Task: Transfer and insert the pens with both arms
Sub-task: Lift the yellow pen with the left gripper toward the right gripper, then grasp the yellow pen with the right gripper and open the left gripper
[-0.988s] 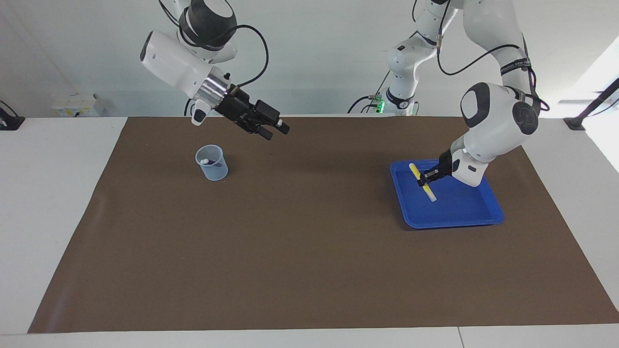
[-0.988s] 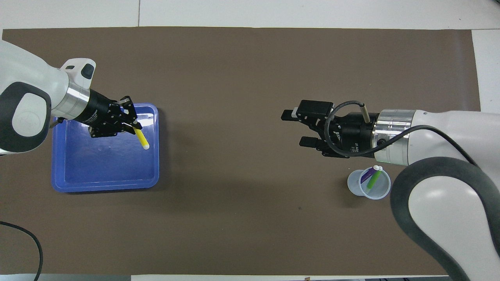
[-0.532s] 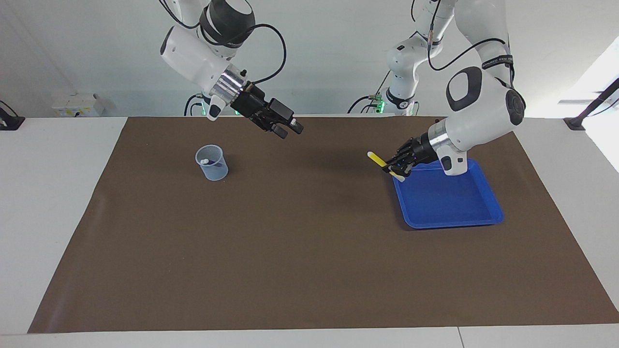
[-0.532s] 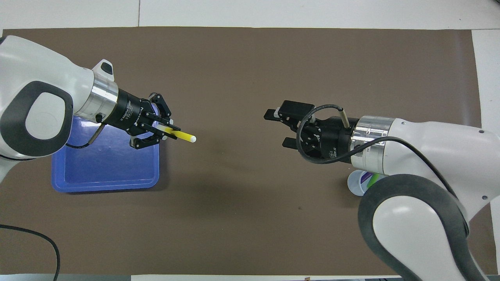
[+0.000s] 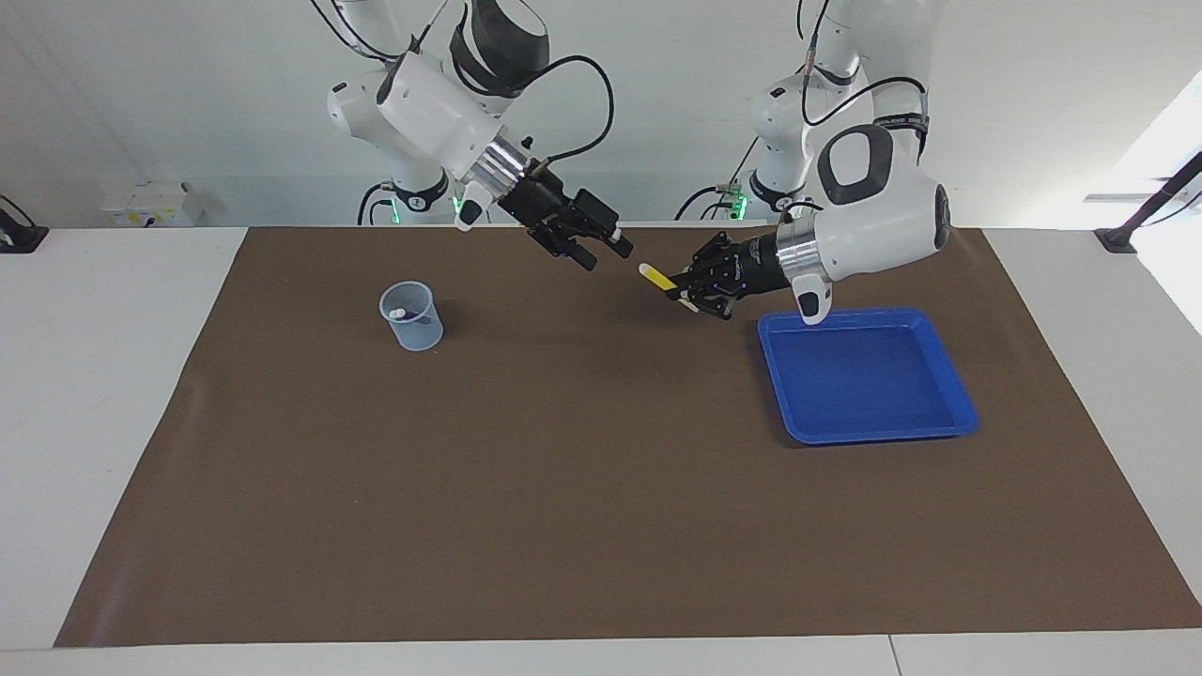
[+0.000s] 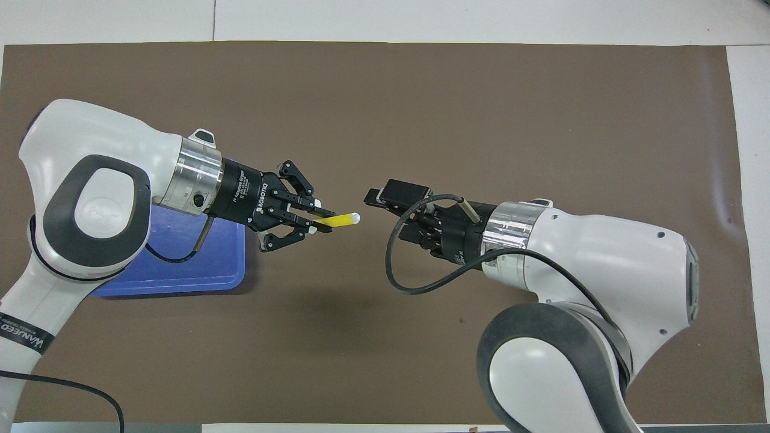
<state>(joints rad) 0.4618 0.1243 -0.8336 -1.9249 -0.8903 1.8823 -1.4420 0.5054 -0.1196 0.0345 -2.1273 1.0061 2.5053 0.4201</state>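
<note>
My left gripper is shut on the yellow pen and holds it tilted in the air over the mat's middle, pale end pointing at the right gripper. My right gripper is open and empty, in the air a short gap from the pen's tip. A clear cup stands on the mat toward the right arm's end, with a pale pen end and a purple tint showing in it. The green pen is not discernible. The right arm hides the cup in the overhead view.
An empty blue tray lies on the brown mat toward the left arm's end. My two white arms with green-lit bases stand at the table's edge.
My left gripper lifted the yellow pen out of the tray and carried it toward the mat's middle, turning it. My right gripper moved toward the pen.
</note>
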